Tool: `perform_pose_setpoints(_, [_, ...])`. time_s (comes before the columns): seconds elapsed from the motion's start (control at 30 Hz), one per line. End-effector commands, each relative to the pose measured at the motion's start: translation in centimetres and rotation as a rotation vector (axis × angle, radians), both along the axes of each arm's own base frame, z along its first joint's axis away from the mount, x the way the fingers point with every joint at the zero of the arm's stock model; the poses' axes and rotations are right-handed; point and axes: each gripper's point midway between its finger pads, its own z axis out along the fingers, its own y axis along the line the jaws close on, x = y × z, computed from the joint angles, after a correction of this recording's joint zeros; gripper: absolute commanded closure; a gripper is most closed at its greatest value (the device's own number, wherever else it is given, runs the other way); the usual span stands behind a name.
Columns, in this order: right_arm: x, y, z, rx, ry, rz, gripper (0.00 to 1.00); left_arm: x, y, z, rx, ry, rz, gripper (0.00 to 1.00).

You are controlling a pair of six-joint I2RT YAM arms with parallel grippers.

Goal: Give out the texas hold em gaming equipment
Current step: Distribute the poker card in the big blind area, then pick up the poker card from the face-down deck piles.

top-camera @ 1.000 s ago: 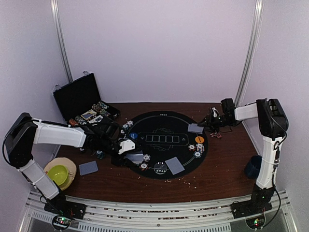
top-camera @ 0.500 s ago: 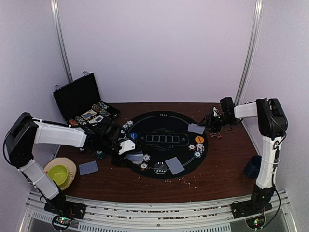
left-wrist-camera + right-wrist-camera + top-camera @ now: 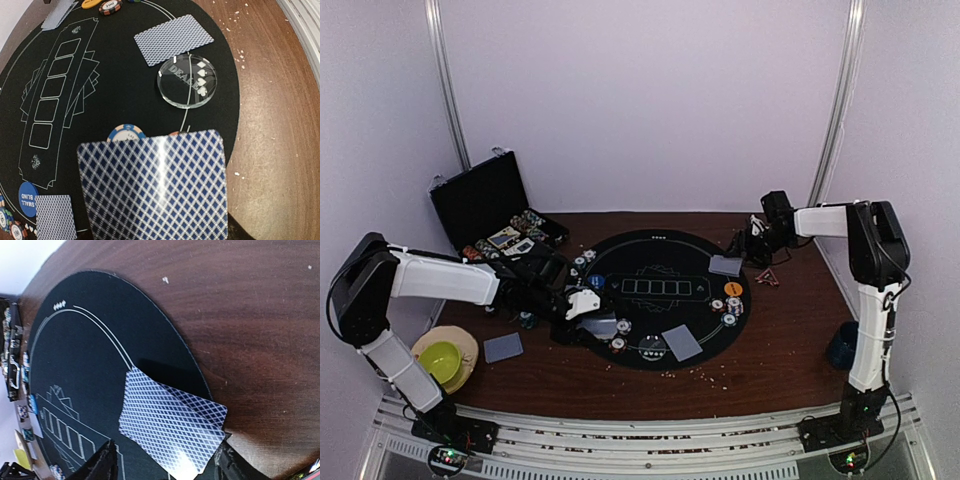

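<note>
In the top external view, the left gripper (image 3: 582, 303) is hovering low over the left side of the round poker mat (image 3: 660, 258), while the right gripper (image 3: 757, 245) is sitting at the mat's far right edge, just beside a pair of face-down cards (image 3: 726, 265). An orange button disc (image 3: 733, 288) and a few striped chips (image 3: 730, 308) are lying next to that pair, nearer the arms. In the left wrist view, a diamond-backed playing card (image 3: 152, 190) is filling the foreground, raised above the mat and half covering a blue-edged chip (image 3: 126, 134). The fingers are hidden behind it, but the left gripper looks to be pinching this card. A clear DEALER button (image 3: 187, 81) is lying beyond. In the right wrist view, the dark fingers (image 3: 102, 462) are standing wide apart, gripping nothing. The 2 overlapping cards are lying flat on the mat's rim between them, 1 corner reaching onto the wooden table (image 3: 260, 315). Dealing hole cards seems to be the step in hand: the right seat looks served, so the right arm needs to lift clear without dragging the pair, and the left needs to lower its card flat at its seat before letting go.
</note>
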Motion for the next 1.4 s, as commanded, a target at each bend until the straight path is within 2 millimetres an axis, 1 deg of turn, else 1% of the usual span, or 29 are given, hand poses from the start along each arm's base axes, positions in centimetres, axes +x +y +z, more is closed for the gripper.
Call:
perform_pose_setpoints(0.0, [-0.3,-1.2,-2.1,-0.126,0.040,-0.021,0.32,0.6,-0.7,0.9,-0.030,-0.027,-0.010,0.48])
perform_pose_setpoints(0.1, [-0.3,-1.7,-2.4,-0.194,0.042,-0.031,0.27,0.7,-0.7,0.8,-0.028,-0.027,-0.009,0.48])
perform_pose_setpoints(0.2, [-0.2,-1.9,-2.0,-0.271,0.022,-0.039,0.19,0.7,-0.7,0.8,-0.029,-0.027,-0.010,0.48])
perform_pose_setpoints(0.23, [-0.1,-1.9,-1.8,-0.297,0.014,-0.041,0.16,0.7,-0.7,0.8,-0.029,-0.027,-0.009,0.48])
perform_pose_setpoints(0.27, [0.0,-1.7,-1.5,-0.321,0.004,-0.037,0.07,0.7,-0.7,0.8,-0.028,-0.027,-0.009,0.48])
perform_pose_setpoints(0.3, [0.1,-1.7,-1.2,-0.347,-0.004,-0.035,0.01,0.8,-0.7,0.8,-0.028,-0.028,-0.008,0.48])
perform_pose_setpoints(0.43, [0.1,-1.2,-0.9,-0.412,-0.020,-0.024,0.00,0.8,-0.7,0.8,-0.028,-0.029,-0.005,0.48])
perform_pose_setpoints(0.47, [0.1,-1.1,-0.5,-0.432,-0.033,-0.025,0.00,0.8,-0.7,0.9,-0.029,-0.030,-0.007,0.48])
perform_pose_setpoints(0.57, [0.2,-0.5,1.4,-0.464,-0.098,-0.032,0.00,0.8,-0.7,0.9,-0.031,-0.033,-0.006,0.48])
perform_pose_setpoints(0.67, [-0.3,0.9,4.7,-0.438,-0.179,-0.032,0.00,0.8,-0.7,0.9,-0.030,-0.034,-0.005,0.48])
perform_pose_setpoints(0.7, [-0.8,1.5,5.6,-0.415,-0.207,-0.029,0.00,0.8,-0.7,0.9,-0.029,-0.035,-0.006,0.48])
perform_pose_setpoints(0.77, [-2.1,3.6,7.7,-0.341,-0.272,-0.002,0.00,0.9,-0.7,1.0,-0.031,-0.037,-0.004,0.48])
perform_pose_setpoints(0.83, [-4.1,6.0,9.6,-0.230,-0.335,0.050,0.00,0.7,-0.7,1.1,-0.033,-0.038,-0.008,0.48])
perform_pose_setpoints(0.93, [-7.3,8.8,11.8,-0.075,-0.414,0.117,0.00,0.6,-0.7,1.2,-0.039,-0.037,-0.013,0.48])
perform_pose_setpoints(1.0, [-9.3,10.3,12.3,-0.003,-0.445,0.160,0.00,0.4,-0.7,1.4,-0.044,-0.037,-0.019,0.48])
perform_pose_setpoints(1.03, [-10.5,11.0,12.1,0.024,-0.449,0.183,0.00,0.4,-0.7,1.4,-0.045,-0.036,-0.021,0.48])
perform_pose_setpoints(1.07, [-11.5,11.9,12.3,0.050,-0.463,0.210,0.00,0.4,-0.7,1.5,-0.047,-0.038,-0.022,0.48])
perform_pose_setpoints(1.13, [-13.3,14.1,12.4,0.093,-0.481,0.269,0.00,0.3,-0.7,1.7,-0.051,-0.042,-0.024,0.48])
perform_pose_setpoints(1.2, [-15.2,16.7,12.5,0.143,-0.484,0.340,0.00,0.2,-0.7,1.8,-0.054,-0.042,-0.029,0.48])
perform_pose_setpoints(1.37, [-18.5,22.7,11.6,0.249,-0.467,0.465,0.00,-0.2,-0.7,1.7,-0.054,-0.034,-0.044,0.48])
